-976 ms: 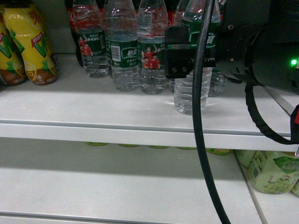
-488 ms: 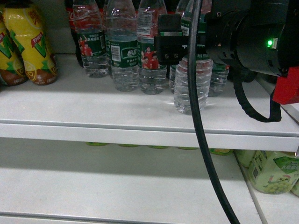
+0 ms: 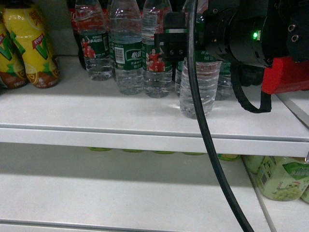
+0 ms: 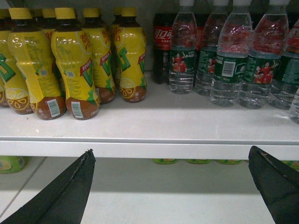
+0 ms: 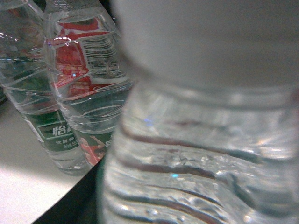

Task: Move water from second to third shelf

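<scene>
On the white shelf (image 3: 96, 108), right of centre, your water bottle (image 3: 198, 92) stands upright, cap up, the right hand (image 3: 175, 43) at its label, grip state unclear, left hand (image 4: 173, 186) spread wide.

Front water bottle (image 3: 198, 92) upper half hidden behind right arm and black cable (image 3: 203, 125). Right gripper (image 3: 179, 46) jaw gap masked, closure unreadable. Bottle (image 5: 205, 140) blurred in right wrist view, label out of frame. Left gripper (image 4: 173, 186) finger bases cropped at bottom edge. Lower-shelf green bottles (image 3: 280, 181) cut off at right.
</scene>
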### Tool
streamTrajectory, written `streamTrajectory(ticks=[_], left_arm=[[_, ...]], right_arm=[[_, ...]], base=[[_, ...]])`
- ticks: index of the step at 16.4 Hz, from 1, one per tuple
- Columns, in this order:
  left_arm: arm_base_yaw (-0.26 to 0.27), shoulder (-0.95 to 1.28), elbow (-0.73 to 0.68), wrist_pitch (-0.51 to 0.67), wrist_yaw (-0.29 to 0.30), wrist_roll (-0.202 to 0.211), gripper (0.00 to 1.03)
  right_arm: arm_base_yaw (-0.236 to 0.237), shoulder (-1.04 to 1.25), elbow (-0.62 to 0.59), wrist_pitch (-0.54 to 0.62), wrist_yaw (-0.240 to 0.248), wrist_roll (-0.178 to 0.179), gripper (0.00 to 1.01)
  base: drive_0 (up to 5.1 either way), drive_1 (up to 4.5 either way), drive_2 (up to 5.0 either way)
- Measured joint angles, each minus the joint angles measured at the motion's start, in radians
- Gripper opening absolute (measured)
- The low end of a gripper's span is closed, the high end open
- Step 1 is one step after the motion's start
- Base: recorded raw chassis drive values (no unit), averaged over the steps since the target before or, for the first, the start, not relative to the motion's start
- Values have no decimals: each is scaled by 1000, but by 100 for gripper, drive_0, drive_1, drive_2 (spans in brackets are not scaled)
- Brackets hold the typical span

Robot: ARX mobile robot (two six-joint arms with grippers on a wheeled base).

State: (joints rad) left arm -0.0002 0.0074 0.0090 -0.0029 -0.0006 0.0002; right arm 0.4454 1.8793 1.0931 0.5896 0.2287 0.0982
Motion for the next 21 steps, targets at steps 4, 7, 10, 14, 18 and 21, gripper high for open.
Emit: streamTrajectory(ticks=[4,7,10,14,18,21], left_arm=[[0,0,0,0,0,0,98],[0,0,0,0,0,0,98],[0,0,0,0,0,0,98],[0,0,0,0,0,0,98],[0,0,0,0,0,0,98],[0,0,0,0,0,0,98]], right_arm=[[14,-7,-8,3,16,-20,47],[26,-67,-54,-38,9,0,44],[40,-200,-170,-88,-40,10,43],[8,-492,-378,-181,-96,63,43],[-108,-844,-530,-335,-126,89,43],[-231,-1081,-585,-450,-193,69,43]], base=[[0,0,0],[0,0,0],[0,0,0],[0,0,0],[0,0,0],[0,0,0]])
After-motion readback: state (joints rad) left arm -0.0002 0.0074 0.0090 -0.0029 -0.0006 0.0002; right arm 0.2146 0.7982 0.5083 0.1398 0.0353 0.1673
